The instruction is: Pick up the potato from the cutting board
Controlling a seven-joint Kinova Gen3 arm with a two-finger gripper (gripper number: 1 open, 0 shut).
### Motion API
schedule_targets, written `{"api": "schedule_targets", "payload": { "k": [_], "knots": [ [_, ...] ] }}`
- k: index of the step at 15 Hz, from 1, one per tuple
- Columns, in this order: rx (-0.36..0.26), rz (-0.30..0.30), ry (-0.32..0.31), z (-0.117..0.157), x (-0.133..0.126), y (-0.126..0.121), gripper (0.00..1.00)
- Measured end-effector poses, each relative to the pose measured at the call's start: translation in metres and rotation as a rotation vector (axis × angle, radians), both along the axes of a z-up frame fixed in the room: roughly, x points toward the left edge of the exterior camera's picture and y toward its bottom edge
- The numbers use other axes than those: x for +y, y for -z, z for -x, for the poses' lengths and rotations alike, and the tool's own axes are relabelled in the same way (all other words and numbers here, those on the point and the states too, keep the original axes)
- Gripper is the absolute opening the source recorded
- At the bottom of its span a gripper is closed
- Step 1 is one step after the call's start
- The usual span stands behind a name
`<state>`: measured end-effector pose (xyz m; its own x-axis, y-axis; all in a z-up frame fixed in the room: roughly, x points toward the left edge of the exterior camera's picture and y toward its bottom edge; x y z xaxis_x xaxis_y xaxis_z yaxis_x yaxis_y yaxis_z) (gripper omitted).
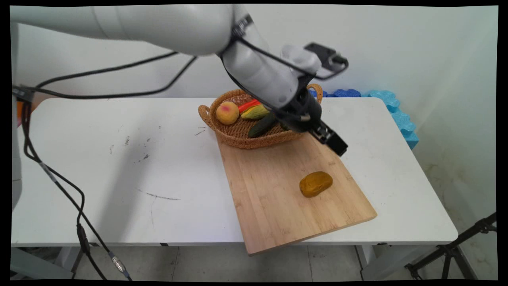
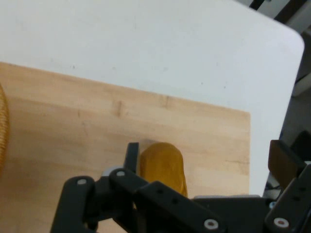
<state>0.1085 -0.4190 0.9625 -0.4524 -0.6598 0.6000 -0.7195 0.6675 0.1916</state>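
Main view: white table (image 1: 119, 167) with a wooden cutting board (image 1: 278, 190) lying at about 5 o'clock from table centre, its near corner hanging over the table's front edge. Brown-yellow potato-like lump (image 1: 316, 184) lies on the board, toward its right side, nothing touching it. Wicker basket (image 1: 238, 135) sits at the board's far end, at 11 o'clock from the lump, partly resting on the board. In the basket: a peach (image 1: 227, 113) at 9 o'clock, an orange-red carrot-like piece (image 1: 249, 105), a yellow-green piece (image 1: 256, 113), and a dark green cucumber (image 1: 262, 126). Gripper (image 1: 335, 143) reaches out past the basket's right rim, tilted down toward 4 o'clock, above the board and at 1 o'clock from the lump, apart from it. Finger spread not readable here. Blue foam pieces (image 1: 397, 115) lie off the table's far right corner.

Hand view: the gripper (image 2: 204, 165) has its fingers spread wide, one finger (image 2: 131, 155) left of the lump (image 2: 163, 167), the other (image 2: 284, 162) far to the right at 3 o'clock. Nothing held between them. The lump lies on the board (image 2: 73, 145) just beside the left finger; contact unclear. Basket edge (image 2: 3, 126) shows at 9 o'clock. Table (image 2: 146, 43) lies past the board at 12 o'clock.
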Motion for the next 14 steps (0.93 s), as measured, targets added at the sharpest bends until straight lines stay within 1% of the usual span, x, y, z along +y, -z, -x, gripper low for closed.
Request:
{"api": "schedule_targets", "payload": {
  "k": [2, 4, 7, 14],
  "knots": [
    [-0.021, -0.012, 0.004, 0.008, -0.002, 0.014, 1.00],
    [-0.055, -0.031, 0.011, 0.018, -0.005, 0.036, 1.00],
    [-0.090, -0.050, 0.014, 0.027, -0.008, 0.058, 1.00],
    [-0.151, -0.061, 0.007, 0.038, -0.013, 0.095, 1.00]
  ]
}}
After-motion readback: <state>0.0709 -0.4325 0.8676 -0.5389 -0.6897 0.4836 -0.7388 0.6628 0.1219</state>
